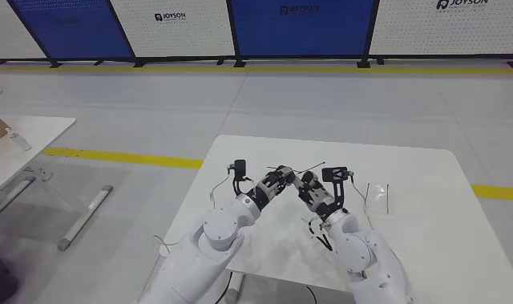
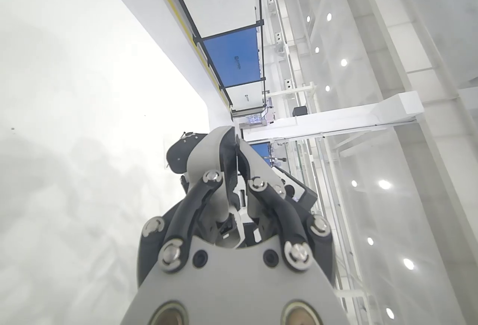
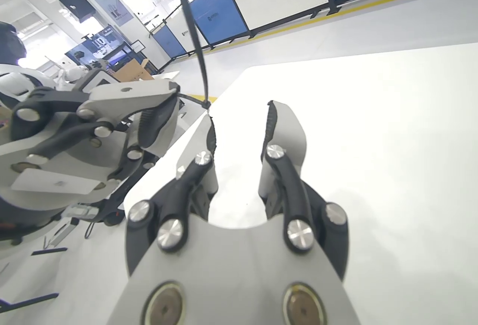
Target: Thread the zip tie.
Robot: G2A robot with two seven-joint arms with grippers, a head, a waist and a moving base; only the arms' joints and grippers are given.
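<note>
- Where the two arms meet over the middle of the white rectangular table (image 1: 417,248), the top view shows the left end effector (image 1: 280,175) and the right end effector (image 1: 304,180) tip to tip, close together.
- A thin black plastic zip tie (image 1: 312,167) shows as a fine line leaving the point between them and slanting toward the far side of the table.
- A few thin pale strips (image 1: 377,197) lie flat on the table on the right arm's side, well apart from both arms; too small to identify.
- Left wrist view: the left end effector (image 2: 236,144) is clenched, its black-padded fingertips pressed together above the table (image 2: 93,61). What it pinches cannot be made out from this angle.
- Right wrist view: the right end effector (image 3: 239,111) is released. Its fingers (image 3: 287,132) are spread, with bare table (image 3: 373,117) showing through the gap.
- Same view: the left end effector (image 3: 173,98) grasps the zip tie (image 3: 188,12) by a short end.
  - The small square head sits just beyond its fingertips and just beside the tip of one right finger; contact cannot be confirmed.
  - The long strap rises from the head and passes out of frame.
</note>
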